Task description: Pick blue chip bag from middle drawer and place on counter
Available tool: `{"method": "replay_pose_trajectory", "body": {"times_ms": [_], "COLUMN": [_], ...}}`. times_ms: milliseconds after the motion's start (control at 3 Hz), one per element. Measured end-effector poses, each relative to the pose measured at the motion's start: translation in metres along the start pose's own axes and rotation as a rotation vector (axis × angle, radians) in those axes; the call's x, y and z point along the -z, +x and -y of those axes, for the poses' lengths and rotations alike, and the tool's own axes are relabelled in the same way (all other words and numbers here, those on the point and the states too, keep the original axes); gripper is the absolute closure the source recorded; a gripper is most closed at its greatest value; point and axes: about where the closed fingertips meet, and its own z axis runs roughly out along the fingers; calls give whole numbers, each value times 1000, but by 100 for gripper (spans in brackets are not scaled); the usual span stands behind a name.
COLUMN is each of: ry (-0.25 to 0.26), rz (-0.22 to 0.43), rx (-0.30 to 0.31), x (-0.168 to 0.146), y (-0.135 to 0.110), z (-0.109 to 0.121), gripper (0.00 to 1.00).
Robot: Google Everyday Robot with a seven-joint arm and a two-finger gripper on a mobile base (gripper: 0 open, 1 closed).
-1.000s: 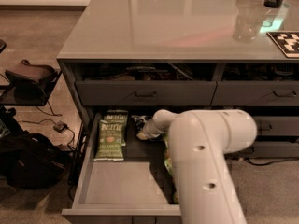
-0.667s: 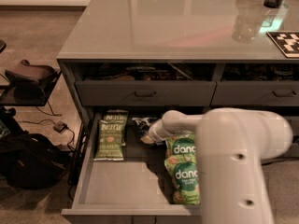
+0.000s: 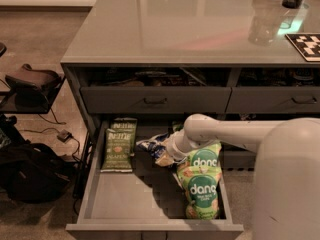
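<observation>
Over the open middle drawer, the gripper lifts the blue chip bag near the back. A green jalapeno bag lies at its 9 o'clock, and two dang bags crowd its 5 o'clock beneath the arm.

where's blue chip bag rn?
The blue chip bag is being lifted from the middle drawer, between the jalapeno bag and the dang bags; the gripper is at its dang-side edge.
</observation>
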Motion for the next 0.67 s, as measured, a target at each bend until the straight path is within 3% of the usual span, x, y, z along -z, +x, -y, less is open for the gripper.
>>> {"method": "replay_pose_trajectory", "body": {"times_ms": [333, 667], "ry": [-109, -181], "rz": [10, 41], "rx": [146, 256], "x": [36, 69], "y": [-19, -34], "z": [-28, -53], "gripper": [100, 100]}}
